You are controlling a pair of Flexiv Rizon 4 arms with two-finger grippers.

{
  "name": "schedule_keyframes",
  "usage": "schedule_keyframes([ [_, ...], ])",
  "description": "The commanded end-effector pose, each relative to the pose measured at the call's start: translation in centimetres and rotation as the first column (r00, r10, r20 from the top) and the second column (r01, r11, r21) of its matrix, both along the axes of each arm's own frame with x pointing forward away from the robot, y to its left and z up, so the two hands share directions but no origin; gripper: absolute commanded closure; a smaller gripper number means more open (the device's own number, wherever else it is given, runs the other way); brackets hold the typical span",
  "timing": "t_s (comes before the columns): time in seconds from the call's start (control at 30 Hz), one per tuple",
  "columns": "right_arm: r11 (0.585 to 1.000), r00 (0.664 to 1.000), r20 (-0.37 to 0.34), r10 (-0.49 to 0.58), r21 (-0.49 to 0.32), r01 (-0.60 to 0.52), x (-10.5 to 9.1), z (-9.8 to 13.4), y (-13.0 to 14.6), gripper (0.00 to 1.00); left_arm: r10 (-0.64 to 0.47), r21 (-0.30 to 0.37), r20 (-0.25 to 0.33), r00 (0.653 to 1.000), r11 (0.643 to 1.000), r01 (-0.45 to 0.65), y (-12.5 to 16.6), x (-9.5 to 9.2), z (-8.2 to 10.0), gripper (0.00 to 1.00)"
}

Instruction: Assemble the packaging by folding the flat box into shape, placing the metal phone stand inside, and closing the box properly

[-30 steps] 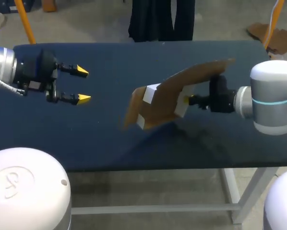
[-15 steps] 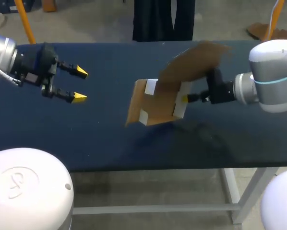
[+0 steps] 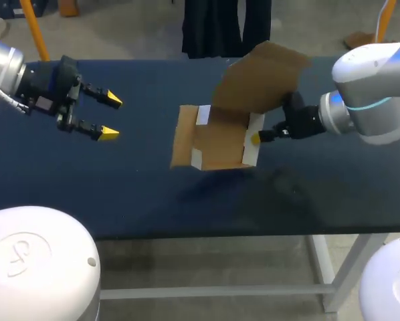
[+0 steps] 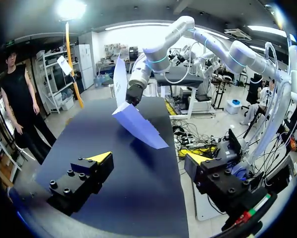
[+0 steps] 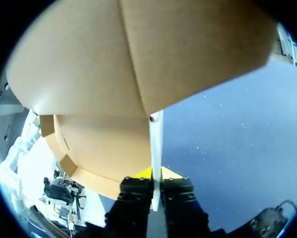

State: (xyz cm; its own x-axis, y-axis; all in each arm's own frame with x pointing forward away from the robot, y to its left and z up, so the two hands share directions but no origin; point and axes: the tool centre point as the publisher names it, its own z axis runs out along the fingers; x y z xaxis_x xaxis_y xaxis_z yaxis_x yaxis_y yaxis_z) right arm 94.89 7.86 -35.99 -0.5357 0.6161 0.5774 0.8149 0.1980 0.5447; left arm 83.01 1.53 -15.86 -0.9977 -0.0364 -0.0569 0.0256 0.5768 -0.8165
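The brown cardboard box (image 3: 220,140), partly folded with white inner flaps, hangs above the dark blue table (image 3: 140,180) at its middle, one big flap raised toward the back. My right gripper (image 3: 256,138) is shut on a thin white edge of the box (image 5: 133,89), the panels spreading ahead of its fingertips (image 5: 156,173). My left gripper (image 3: 111,117) stands open over the table's left part, nothing between its fingers. In the left wrist view the box (image 4: 136,124) shows well ahead of that gripper (image 4: 151,161). No phone stand is visible.
A person stands beyond the table's far edge, not touching it. The table's front edge (image 3: 207,234) runs below the box.
My right arm has turned the box, the big flap rising more upright. My left gripper shifted slightly left and tilted.
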Motion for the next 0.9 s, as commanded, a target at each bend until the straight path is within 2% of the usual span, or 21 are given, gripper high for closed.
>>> schedule_keyframes([
  [0.03,0.993,0.994,-0.105,0.026,-0.111,-0.038,0.2,0.2,0.5,1.0,-0.016,0.003,-0.019,1.0,1.0,0.016,0.7,0.6,-0.1,0.0],
  [0.17,0.99,0.99,-0.143,0.008,-0.141,-0.028,0.2,0.2,0.4,1.0,-0.018,0.019,-0.022,1.0,1.0,0.018,0.9,0.8,-0.2,0.0],
  [0.23,0.981,0.976,-0.215,-0.017,-0.194,-0.025,0.1,0.1,0.5,1.0,-0.036,0.072,-0.014,0.999,0.997,0.036,1.0,0.8,-0.2,0.0],
  [0.27,0.981,0.976,-0.215,-0.017,-0.194,-0.025,0.1,0.1,0.5,1.0,-0.063,0.112,-0.017,0.998,0.992,0.064,1.2,0.6,-0.1,0.0],
  [0.7,0.981,0.976,-0.215,-0.017,-0.194,-0.025,0.1,0.1,0.5,1.0,-0.063,0.112,-0.017,0.998,0.992,0.064,1.2,0.6,-0.1,0.0],
  [0.83,0.981,0.976,-0.215,-0.017,-0.194,-0.025,0.1,0.1,0.5,1.0,-0.045,0.13,0.009,0.999,0.991,0.043,1.1,0.8,-0.8,0.0],
  [0.9,0.97,0.97,-0.23,-0.082,-0.241,0.025,-0.2,0.0,0.6,1.0,-0.048,0.146,0.02,0.999,0.988,0.045,1.0,0.7,-1.2,0.0],
])
